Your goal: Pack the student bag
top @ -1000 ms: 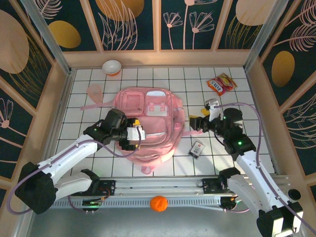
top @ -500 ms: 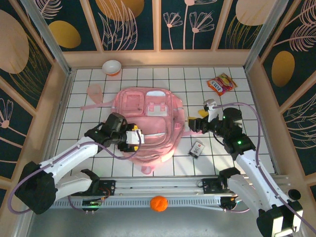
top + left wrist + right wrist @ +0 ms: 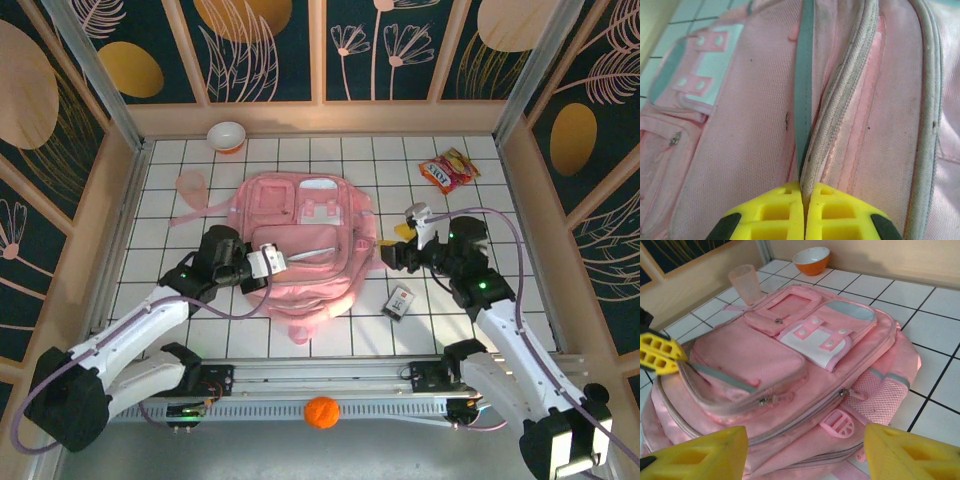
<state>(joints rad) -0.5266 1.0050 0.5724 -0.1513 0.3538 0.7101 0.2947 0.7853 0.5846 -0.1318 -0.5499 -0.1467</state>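
Note:
The student bag (image 3: 310,230), a big pink backpack with white zipper trim, lies flat in the middle of the tiled table. My left gripper (image 3: 277,260) sits over its front pocket, shut on the pocket's white zipper edge (image 3: 840,115); in the left wrist view the yellow fingertips (image 3: 785,210) pinch that trim. My right gripper (image 3: 394,252) hovers at the bag's right side, open; in the right wrist view the bag (image 3: 790,365) spreads between its wide-apart yellow fingers (image 3: 695,452), with a zipper pull (image 3: 842,391) and a buckle (image 3: 837,424) just ahead.
An orange-and-white bowl (image 3: 228,135) and a translucent pink cup (image 3: 190,184) stand at the back left. A snack packet (image 3: 448,169) lies at the back right, a small yellow item (image 3: 403,232) by the right gripper, a small card (image 3: 399,300) near it. An orange ball (image 3: 320,411) rests on the front rail.
My left gripper has just shut on the pocket's edge. The right gripper has edged slightly left toward the bag.

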